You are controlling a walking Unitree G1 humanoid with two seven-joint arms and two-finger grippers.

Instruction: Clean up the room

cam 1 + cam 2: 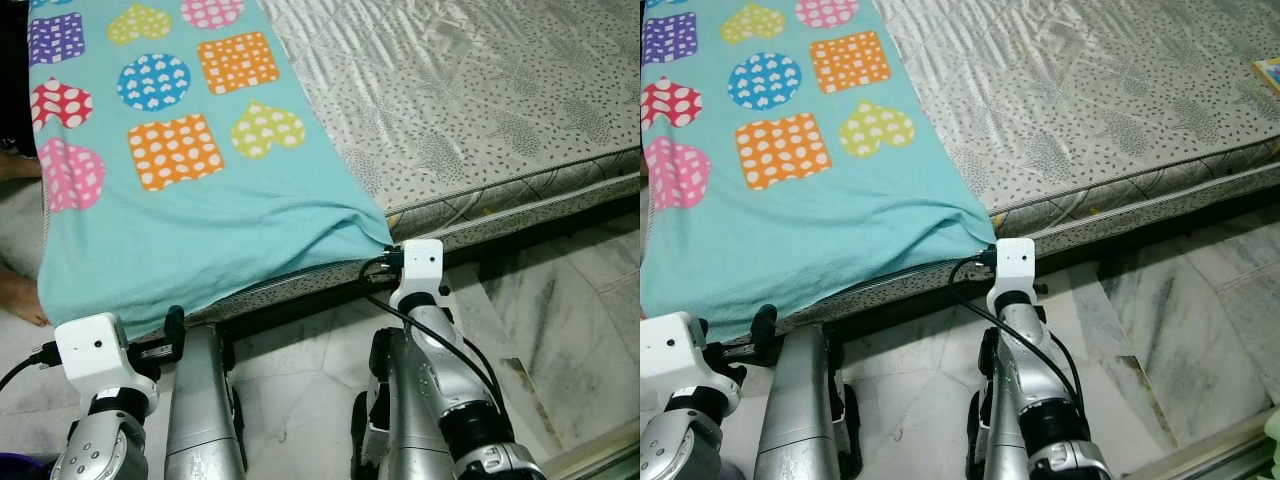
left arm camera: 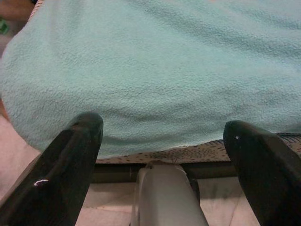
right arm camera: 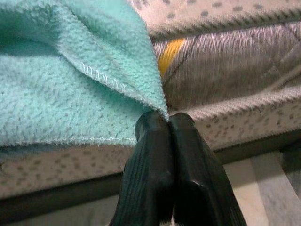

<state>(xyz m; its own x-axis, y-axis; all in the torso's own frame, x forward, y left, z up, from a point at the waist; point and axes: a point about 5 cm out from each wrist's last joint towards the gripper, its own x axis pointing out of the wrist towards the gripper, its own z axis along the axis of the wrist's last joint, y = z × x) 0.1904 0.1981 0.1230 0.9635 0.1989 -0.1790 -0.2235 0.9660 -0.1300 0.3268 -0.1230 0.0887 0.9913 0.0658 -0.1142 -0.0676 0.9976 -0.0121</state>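
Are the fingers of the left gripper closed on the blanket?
No, the left gripper has its fingers wide apart before the blanket.

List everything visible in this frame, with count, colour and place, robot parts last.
blanket: one, turquoise with coloured hearts, squares and circles, spread over the mattress's left part, hanging over its near edge.
mattress: one, grey speckled, across the scene.
floor: white marble, below the bed.
person's feet: two, on the floor at far left.
left claw: one, black, open, facing the blanket's hanging edge.
right claw: one, black, shut on the blanket's corner at the mattress edge.
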